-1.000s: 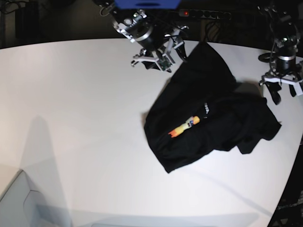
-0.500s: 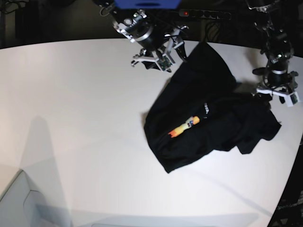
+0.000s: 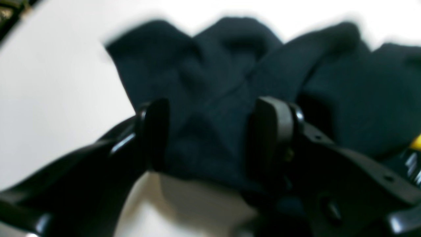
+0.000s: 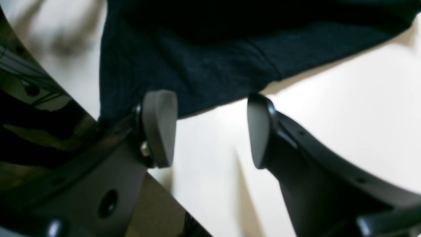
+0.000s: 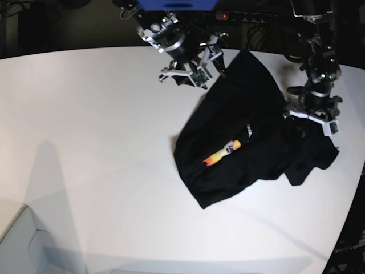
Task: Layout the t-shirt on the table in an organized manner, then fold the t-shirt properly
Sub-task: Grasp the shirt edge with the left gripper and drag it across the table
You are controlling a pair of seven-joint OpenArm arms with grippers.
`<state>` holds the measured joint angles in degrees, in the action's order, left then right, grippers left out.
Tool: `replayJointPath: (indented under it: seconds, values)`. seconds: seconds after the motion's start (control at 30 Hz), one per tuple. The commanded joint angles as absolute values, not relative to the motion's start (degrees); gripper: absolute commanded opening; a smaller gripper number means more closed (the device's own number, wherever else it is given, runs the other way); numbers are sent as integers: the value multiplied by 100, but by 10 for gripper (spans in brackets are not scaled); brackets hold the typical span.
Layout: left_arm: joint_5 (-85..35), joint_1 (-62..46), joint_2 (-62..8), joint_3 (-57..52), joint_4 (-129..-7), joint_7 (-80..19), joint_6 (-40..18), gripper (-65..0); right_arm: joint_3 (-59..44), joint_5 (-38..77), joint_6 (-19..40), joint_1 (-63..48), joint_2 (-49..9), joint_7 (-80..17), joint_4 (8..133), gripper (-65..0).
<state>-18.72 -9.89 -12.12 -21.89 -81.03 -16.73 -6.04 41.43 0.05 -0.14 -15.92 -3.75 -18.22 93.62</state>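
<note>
We see the t-shirt as soft, matt black cloth, with a brighter orange-yellow print. The table is smooth, white and faintly sheened. We note matt dark plastic pads on the right gripper and glossier black plastic on the left gripper.

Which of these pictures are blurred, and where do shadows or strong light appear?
Left wrist view: the t-shirt is smeared, and the table is washed out to plain white. Right wrist view: soft focus, with a shadow on the table under the cloth edge. Base view: sharpest; a faint broad shadow lies on the table's near left part, and the surroundings are dark.
</note>
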Motion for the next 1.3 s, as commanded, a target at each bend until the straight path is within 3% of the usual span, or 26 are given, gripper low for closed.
replayJointPath:
  seconds: [0.0, 0.07, 0.13, 0.17, 0.27, 0.33, 0.47, 0.67, 0.83, 1.0, 1.17, 1.27]
  values:
    - [-1903, -910, -1305, -2193, -8171, -1534, -611, -327, 4189, 4, -66, -1596, -277, -1701, 9446, -302]
    - [-1895, -813, -1279, -2202, -8171, -1552, -611, -456, 4189, 4, -66, -1596, -277, -1701, 9446, -302]
    - [-1912, -813, -1279, -2220, -8171, -1552, -602, -628, 4189, 4, -66, -1596, -277, -1701, 9446, -302]
    - [-1912, -813, -1270, -2229, -8233, -1552, -576, -650, 4189, 4, -66, -1596, -277, -1701, 9446, -302]
    - [-1912, -813, -1262, -2237, -8514, -1552, -567, -617, 4189, 4, -66, -1587, -277, -1701, 9446, -302]
    - [-1912, -787, -1262, -2237, -8884, -1560, -567, -650, 4189, 4, -66, -1578, -286, -1701, 9446, -302]
    - [-1868, -716, -1270, -2176, -9684, -1560, -567, -646, 4189, 4, -66, -1508, -286, -1710, 9411, -302]
    - [-1851, 444, -1323, -1710, -10035, -2053, -558, -646, 4207, 4, -66, -1481, -286, -1710, 9209, -302]
    - [-1851, 1877, -1262, -998, -9420, -3240, -549, -642, 4198, 4, -66, -1516, -286, -1710, 9209, -302]
    - [-1851, 2914, -1262, -224, -8040, -3468, -549, -641, 4198, 4, -66, -1525, -374, -1710, 9209, -302]
    - [-1859, 3020, -1314, -242, -7521, -3424, -549, -635, 4189, 4, -66, -1525, -400, -1710, 9244, -302]
    - [-1859, 3020, -1332, -374, -7363, -3407, -549, -563, 4189, 4, -66, -1508, -409, -1710, 9244, -302]
